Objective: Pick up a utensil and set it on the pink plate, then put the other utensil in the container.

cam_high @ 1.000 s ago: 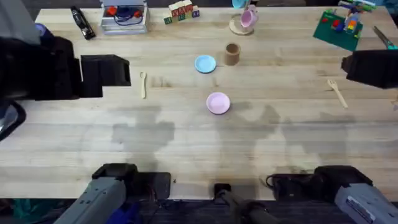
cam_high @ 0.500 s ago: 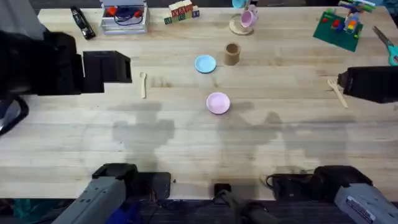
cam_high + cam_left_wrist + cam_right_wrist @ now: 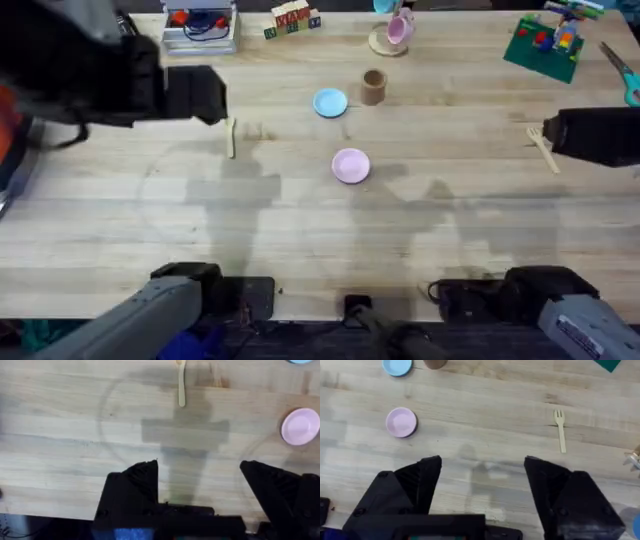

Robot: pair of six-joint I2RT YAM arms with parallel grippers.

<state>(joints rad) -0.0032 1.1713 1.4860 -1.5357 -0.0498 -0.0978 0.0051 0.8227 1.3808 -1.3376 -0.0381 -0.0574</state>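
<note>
The pale wooden spoon, the utensil (image 3: 231, 140) (image 3: 181, 385), lies flat on the table left of centre. My left gripper (image 3: 205, 95) (image 3: 200, 475) hovers high beside its far end, open and holding nothing. The pink plate (image 3: 350, 165) (image 3: 300, 426) (image 3: 401, 422) sits bare at mid-table. Behind it stands the tan container (image 3: 373, 86) (image 3: 435, 363). The other utensil, a slim fork (image 3: 543, 148) (image 3: 560, 430), lies at the right. My right gripper (image 3: 555, 135) (image 3: 482, 472) hangs open above the table next to the fork, with nothing in it.
A light-blue plate (image 3: 330, 102) (image 3: 397, 366) sits left of the container. A pink mug (image 3: 399, 30), toy blocks (image 3: 292, 18) and a green brick model (image 3: 546, 42) line the far edge. A dark tool (image 3: 132, 37) lies far left.
My left arm has swung farther from the bases and rightward, bringing its gripper beside the spoon's far end. My right arm shifted slightly nearer the bases and the fork, then held still.
</note>
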